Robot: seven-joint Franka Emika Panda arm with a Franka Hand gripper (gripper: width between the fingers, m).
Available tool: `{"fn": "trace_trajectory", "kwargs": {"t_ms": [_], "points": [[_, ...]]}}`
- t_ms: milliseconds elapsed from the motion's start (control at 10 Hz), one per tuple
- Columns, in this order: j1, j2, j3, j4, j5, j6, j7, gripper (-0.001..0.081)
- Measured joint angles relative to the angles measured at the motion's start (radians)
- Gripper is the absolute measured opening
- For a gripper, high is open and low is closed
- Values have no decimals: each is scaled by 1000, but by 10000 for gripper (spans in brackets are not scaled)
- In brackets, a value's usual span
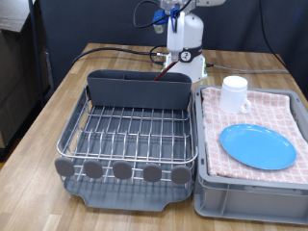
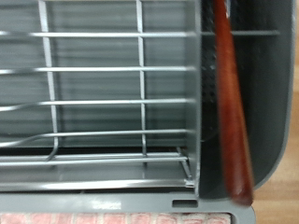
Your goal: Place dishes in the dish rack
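The gripper (image 1: 177, 60) hangs above the far end of the dish rack (image 1: 125, 144), directly over the tall grey cutlery compartment (image 1: 140, 89), and its white body hides the fingers in the exterior view, so whether they are spread or closed cannot be told; the wrist view shows no fingers at all. Directly below the gripper, the wrist view looks down on the brown wooden spoon (image 2: 231, 103), which leans, its handle sticking out over the rim, in the narrow cutlery compartment, a wall's width from the silver wire grid (image 2: 103, 93) of the rack floor. Nothing can be seen between the fingers, so no hold on the spoon can be claimed. In the exterior view the spoon's handle is visible. Away from the gripper, towards the exterior view's right, the small white mug (image 1: 235, 93) stands upside down on the pink checkered cloth (image 1: 274, 115) that covers the grey crate (image 1: 250, 192), and the bright-blue plate (image 1: 257, 146) lies flat on the same cloth, further from the gripper than the mug and apart from it. Crate and rack sit side by side on the wooden worktop (image 1: 38, 125), touching or nearly so. The rack's wire grid holds no dish, and the round grey tabs (image 1: 122, 171) line its edge farthest from the gripper.
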Motion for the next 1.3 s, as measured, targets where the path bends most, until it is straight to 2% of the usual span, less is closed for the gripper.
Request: {"fn": "trace_trajectory", "kwargs": {"t_ms": [200,600,800,1100,1300], "points": [[15,26,61,67,-42,-30,-11,803],[71,105,140,190,-48,-45,-84,803],[88,155,179,256,-45,-48,-90,803],[111,236,218,357,30,-49,-83,803],[117,291,238,407,60,-29,-83,803]]}}
